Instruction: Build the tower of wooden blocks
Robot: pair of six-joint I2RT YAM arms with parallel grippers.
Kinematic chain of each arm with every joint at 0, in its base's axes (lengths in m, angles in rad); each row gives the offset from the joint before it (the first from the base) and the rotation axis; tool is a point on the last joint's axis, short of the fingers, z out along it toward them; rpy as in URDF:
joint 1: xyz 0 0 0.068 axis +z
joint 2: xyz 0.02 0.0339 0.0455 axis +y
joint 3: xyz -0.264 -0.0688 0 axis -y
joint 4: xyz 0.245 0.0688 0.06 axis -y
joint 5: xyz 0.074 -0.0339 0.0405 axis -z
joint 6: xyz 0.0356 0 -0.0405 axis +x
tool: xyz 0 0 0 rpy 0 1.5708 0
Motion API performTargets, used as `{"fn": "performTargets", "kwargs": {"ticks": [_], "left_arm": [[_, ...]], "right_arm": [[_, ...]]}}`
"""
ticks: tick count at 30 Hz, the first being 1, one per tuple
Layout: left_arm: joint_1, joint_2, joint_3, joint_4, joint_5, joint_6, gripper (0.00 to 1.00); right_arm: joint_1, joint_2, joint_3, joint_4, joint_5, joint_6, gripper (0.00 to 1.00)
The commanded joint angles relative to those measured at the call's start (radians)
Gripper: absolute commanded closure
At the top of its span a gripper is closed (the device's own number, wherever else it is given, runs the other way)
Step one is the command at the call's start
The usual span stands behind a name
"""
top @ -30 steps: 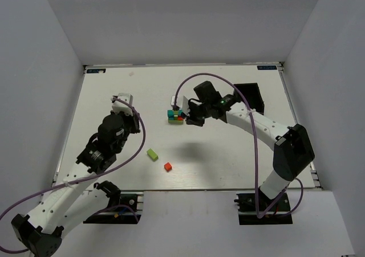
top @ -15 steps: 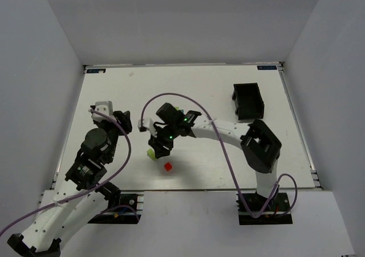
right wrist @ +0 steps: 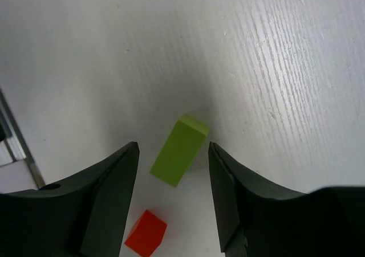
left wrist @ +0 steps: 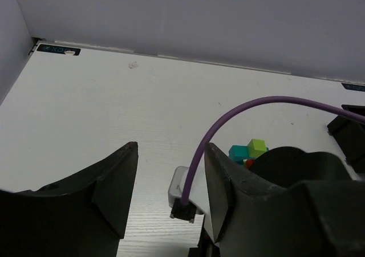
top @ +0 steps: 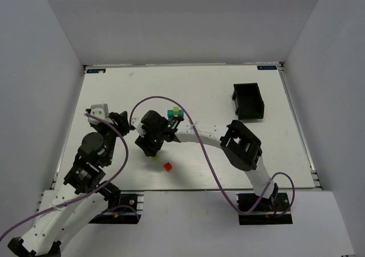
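Note:
The wood block tower [top: 175, 114] is a small stack of teal, lime and red blocks in the middle of the table; it also shows in the left wrist view [left wrist: 251, 153]. A loose lime-green block [right wrist: 178, 150] lies flat on the table between the fingers of my open right gripper [right wrist: 173, 149], which touch nothing. From above, that gripper [top: 151, 152] hides most of the block [top: 154, 158]. A red cube [top: 167, 166] sits just beyond it toward the table's near edge [right wrist: 146, 233]. My left gripper [top: 121, 122] is open and empty to the left [left wrist: 171, 149].
A black open-topped box [top: 248, 101] stands at the back right. The right arm reaches across the table's middle, its purple cable [left wrist: 228, 120] and wrist camera [left wrist: 185, 191] right in front of my left gripper.
The right gripper left the tower, swung left and nearer over the lime-green block, and opened. The left gripper drew back to the left and opened wider.

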Motion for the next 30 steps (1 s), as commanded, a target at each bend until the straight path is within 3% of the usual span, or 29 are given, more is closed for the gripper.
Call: {"fn": "performTargets", "kwargs": {"ticks": [1, 14, 30], "left_arm": [[0.006, 0.003, -0.001, 0.017, -0.005, 0.005, 0.39], [0.006, 0.003, -0.001, 0.017, 0.005, 0.015, 0.39], [0.006, 0.013, -0.001, 0.017, 0.005, 0.015, 0.39]], "right_arm": [[0.028, 0.043, 0.049, 0.014, 0.142, 0.045, 0.42], [0.046, 0.060, 0.042, 0.008, 0.254, 0.029, 0.43], [0.086, 0.019, -0.001, -0.007, 0.305, -0.027, 0.52]]}}
